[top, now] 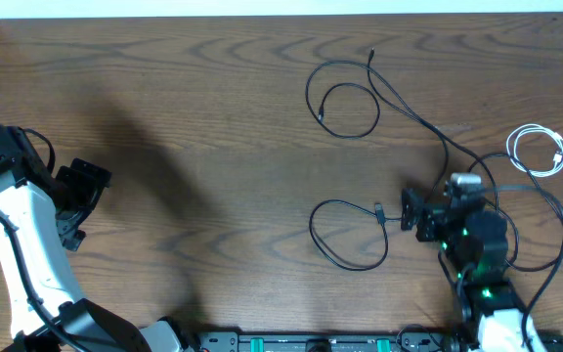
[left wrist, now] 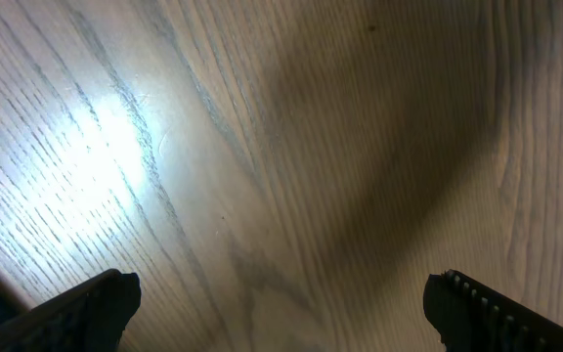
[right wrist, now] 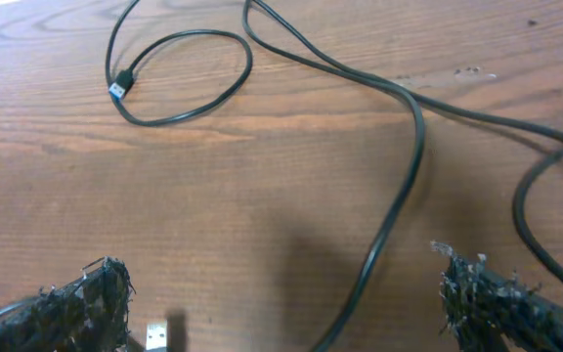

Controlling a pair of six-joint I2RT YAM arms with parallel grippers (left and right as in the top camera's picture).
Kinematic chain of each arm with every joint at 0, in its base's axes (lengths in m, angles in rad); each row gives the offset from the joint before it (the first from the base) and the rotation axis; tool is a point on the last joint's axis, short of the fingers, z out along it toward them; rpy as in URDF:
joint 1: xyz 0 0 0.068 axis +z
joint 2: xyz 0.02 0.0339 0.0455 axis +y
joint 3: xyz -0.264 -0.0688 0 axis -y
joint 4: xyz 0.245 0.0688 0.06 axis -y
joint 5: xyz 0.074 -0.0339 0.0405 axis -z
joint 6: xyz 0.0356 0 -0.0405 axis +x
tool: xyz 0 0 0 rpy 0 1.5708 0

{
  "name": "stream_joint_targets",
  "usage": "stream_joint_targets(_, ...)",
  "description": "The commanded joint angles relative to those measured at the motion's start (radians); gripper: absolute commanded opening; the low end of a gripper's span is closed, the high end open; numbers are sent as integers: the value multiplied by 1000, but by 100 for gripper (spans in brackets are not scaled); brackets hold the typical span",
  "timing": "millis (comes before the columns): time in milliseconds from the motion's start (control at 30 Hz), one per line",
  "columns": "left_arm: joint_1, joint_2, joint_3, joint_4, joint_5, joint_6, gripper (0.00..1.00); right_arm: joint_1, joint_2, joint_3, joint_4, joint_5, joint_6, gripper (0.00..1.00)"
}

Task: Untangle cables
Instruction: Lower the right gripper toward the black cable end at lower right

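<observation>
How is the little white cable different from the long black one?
The white cable is pale, the black cable dark. The white cable sits curled in one small coil; the black cable sprawls in wide loops over the table. The white cable looks far shorter than the black cable. Both are thin.

Cables (top: 379, 211) on table (top: 213, 98), right half

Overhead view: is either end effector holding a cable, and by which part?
Nothing held: right end effector open, black cable lying on the table below its fingers; left end effector open over table.
</observation>
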Motion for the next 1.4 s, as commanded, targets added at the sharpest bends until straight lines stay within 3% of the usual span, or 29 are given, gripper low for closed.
stream_joint_targets(0, 4, -5, 9, -5, -6, 3, 98, 8, -90, -71, 8, 15, -11, 99)
stream_joint_targets(500, 4, -6, 9, -5, -6, 3, 98, 11, -439, -96, -326, 26, -34, 99)
stream_joint_targets(1067, 4, -5, 9, -5, -6, 3, 98, 30, -826, -96, -325, 27, -49, 99)
stream_joint_targets(1367, 4, -5, 9, -5, -6, 3, 98, 29, -821, -96, -324, 30, -48, 99)
